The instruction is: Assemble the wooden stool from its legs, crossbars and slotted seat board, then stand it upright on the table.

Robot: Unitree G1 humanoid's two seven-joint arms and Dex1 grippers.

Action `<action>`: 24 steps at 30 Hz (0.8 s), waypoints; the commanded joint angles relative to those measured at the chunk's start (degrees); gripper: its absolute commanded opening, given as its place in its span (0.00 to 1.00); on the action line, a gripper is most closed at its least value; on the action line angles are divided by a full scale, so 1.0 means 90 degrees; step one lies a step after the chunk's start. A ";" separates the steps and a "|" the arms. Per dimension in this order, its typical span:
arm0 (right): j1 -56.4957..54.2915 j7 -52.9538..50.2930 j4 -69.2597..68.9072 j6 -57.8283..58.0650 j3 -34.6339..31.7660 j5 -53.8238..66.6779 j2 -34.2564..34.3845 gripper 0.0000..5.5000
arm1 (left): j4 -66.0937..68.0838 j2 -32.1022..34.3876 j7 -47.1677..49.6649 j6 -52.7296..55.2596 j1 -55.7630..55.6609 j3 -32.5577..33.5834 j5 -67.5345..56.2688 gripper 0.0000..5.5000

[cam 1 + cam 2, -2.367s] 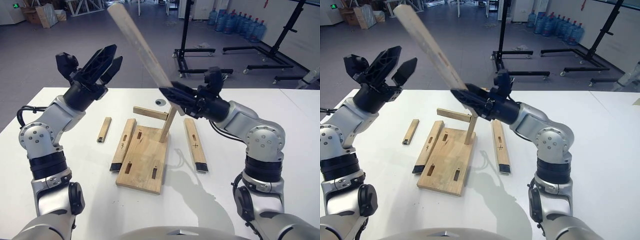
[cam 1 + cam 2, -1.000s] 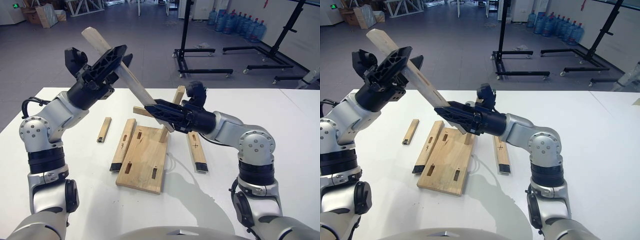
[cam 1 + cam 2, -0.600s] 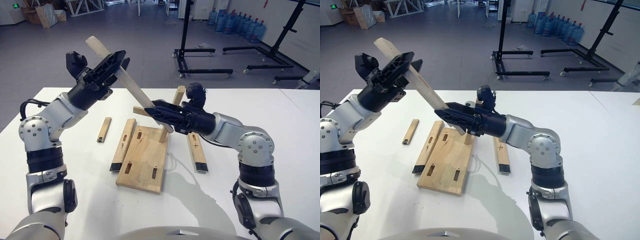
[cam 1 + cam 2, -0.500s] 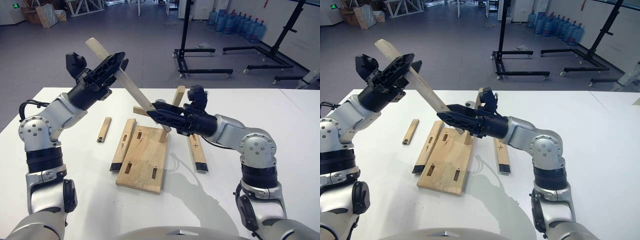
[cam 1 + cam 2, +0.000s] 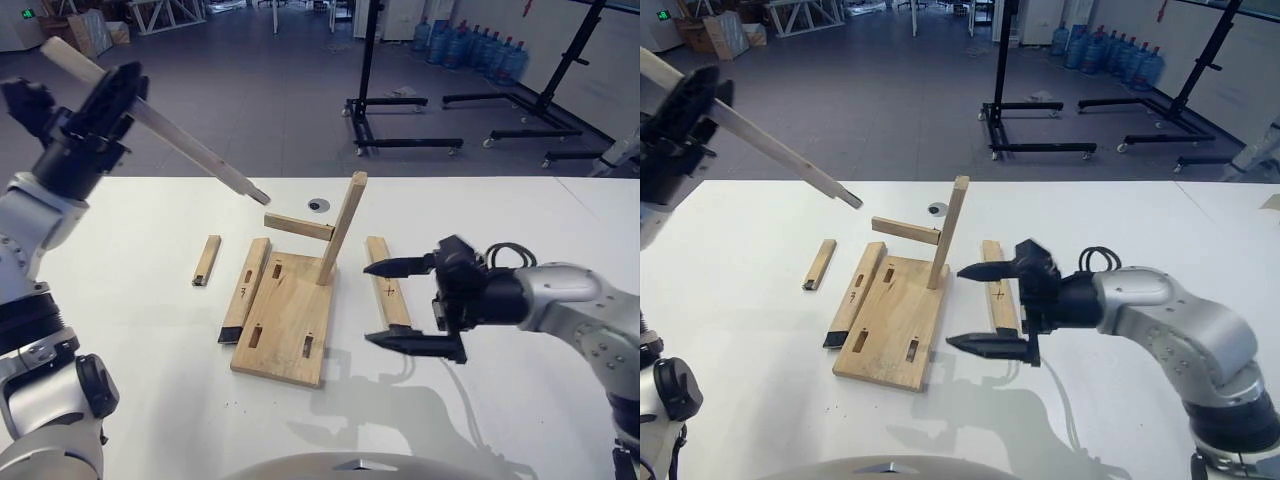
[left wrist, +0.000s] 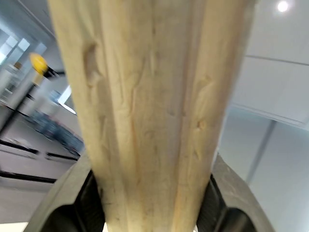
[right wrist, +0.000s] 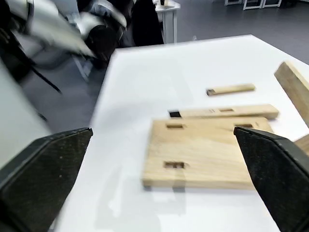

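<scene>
My left gripper (image 5: pixel 100 105) is raised at the far left, shut on a long wooden leg (image 5: pixel 170 140) that slants down toward the table's middle. In the left wrist view the leg (image 6: pixel 149 116) sits between the fingers (image 6: pixel 91 203). The slotted seat board (image 5: pixel 285 318) lies flat. One leg (image 5: pixel 340 228) stands upright in it, with a crossbar (image 5: pixel 298 226) sticking out to the left. My right gripper (image 5: pixel 366 303) hovers open just right of the board, holding nothing. The right wrist view looks across the board (image 7: pixel 207 154) between the wide-spread fingers (image 7: pixel 43 164).
A leg (image 5: pixel 246 288) lies along the board's left edge, and another leg (image 5: pixel 387 283) lies to its right, under my right gripper. A short crossbar (image 5: pixel 207 259) rests farther left. A round hole (image 5: pixel 317 204) marks the table's back. Black stands (image 5: pixel 400 110) are on the floor beyond.
My right gripper has let go of the long leg, opened and drawn back down to the right of the board. My left gripper has closed on the leg and carried it up to the left.
</scene>
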 commanded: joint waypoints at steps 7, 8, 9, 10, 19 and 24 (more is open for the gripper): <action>-0.1316 -0.1021 0.1512 -0.1641 0.3410 -0.3968 0.1716 0.98 | -0.1188 -0.0680 0.0700 -0.0524 0.0339 -0.0309 0.0470 0.37; -0.1383 -0.0982 0.1580 -0.1709 0.3556 -0.4201 0.1728 0.98 | -0.1264 -0.0738 0.0777 -0.0530 0.0388 -0.0307 0.0423 0.37; -0.1439 -0.0926 0.1664 -0.1766 0.3683 -0.4399 0.1737 0.98 | -0.1332 -0.0783 0.0855 -0.0540 0.0432 -0.0296 0.0393 0.37; -0.1490 -0.0862 0.1801 -0.1880 0.3826 -0.4613 0.1751 0.98 | -0.1357 -0.0817 0.0913 -0.0562 0.0474 -0.0271 0.0379 0.37; -0.1692 -0.0398 0.2333 -0.2140 0.4235 -0.5404 0.2187 0.98 | -0.1459 -0.0955 0.1051 -0.0683 0.0631 -0.0267 0.0406 0.37; -0.1483 -0.0061 0.2501 -0.2379 0.4191 -0.5702 0.1734 0.98 | -0.1481 -0.1014 0.1016 -0.0717 0.0692 -0.0352 0.0502 0.37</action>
